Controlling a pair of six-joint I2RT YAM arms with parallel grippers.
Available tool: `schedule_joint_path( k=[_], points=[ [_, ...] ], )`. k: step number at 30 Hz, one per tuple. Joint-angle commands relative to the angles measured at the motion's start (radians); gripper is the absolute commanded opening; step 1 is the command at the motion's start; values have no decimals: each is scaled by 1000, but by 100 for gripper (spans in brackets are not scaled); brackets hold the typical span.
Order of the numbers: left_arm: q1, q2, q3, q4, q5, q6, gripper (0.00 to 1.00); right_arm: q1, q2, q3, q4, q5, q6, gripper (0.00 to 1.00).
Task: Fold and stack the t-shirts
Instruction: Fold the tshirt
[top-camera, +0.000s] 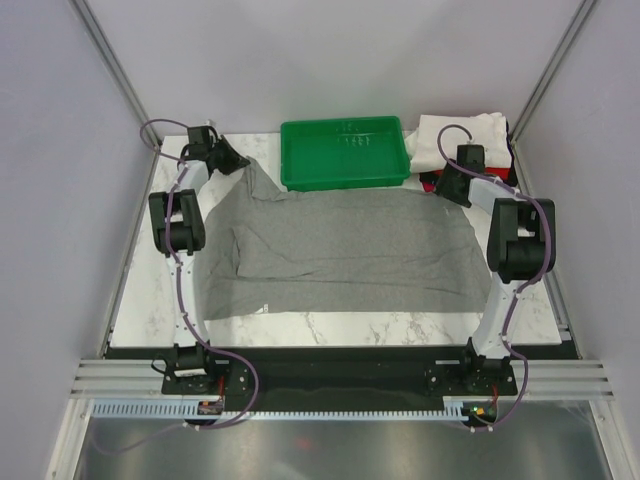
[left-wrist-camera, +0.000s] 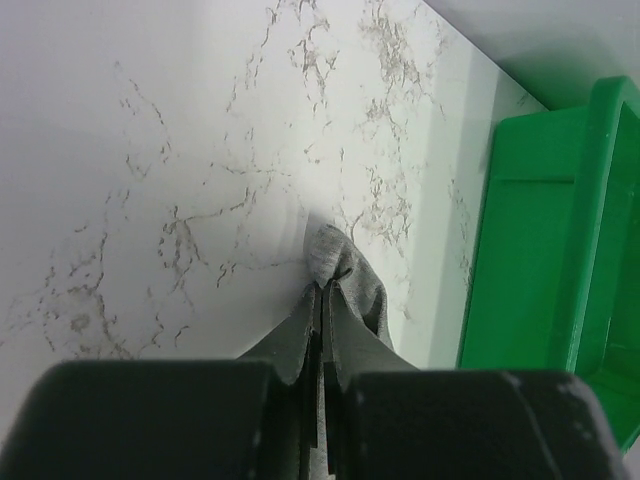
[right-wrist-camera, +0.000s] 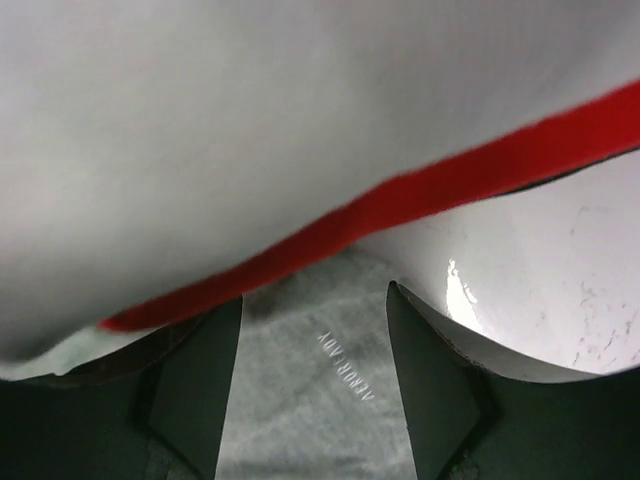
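Grey shirt (top-camera: 340, 245) lies spread on the tabletop (top-camera: 350, 325), unfolded, its far edge just beside the tray (top-camera: 345, 124). Left end effector (left-wrist-camera: 322, 295) is closed on the shirt's far left corner, with cloth pinched between its fingers. Right end effector (right-wrist-camera: 313, 300) sits at the far right corner, jaws apart with grey cloth between them, nothing gripped yet. Behind it I note a folded white shirt (top-camera: 462, 133) lying on a red shirt (right-wrist-camera: 430, 185). I judge the stack partly done; the grey shirt has every fold to come, then stacking
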Motion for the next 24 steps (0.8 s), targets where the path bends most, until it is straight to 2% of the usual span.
schedule_joint_path(
  k=[1,7,17,24],
  points=[
    [-7,3,-29,-43,-1,-16,2,-8,24,62,16,79,-49,67],
    [-5,6,-24,-43,5,-14,2,-8,42,55,32,101,-60,64],
    [-7,6,-23,-45,6,-16,2,-8,76,67,63,89,-52,49],
    [-7,6,-23,-43,5,-14,2,-6,103,101,62,56,-35,25]
  ],
)
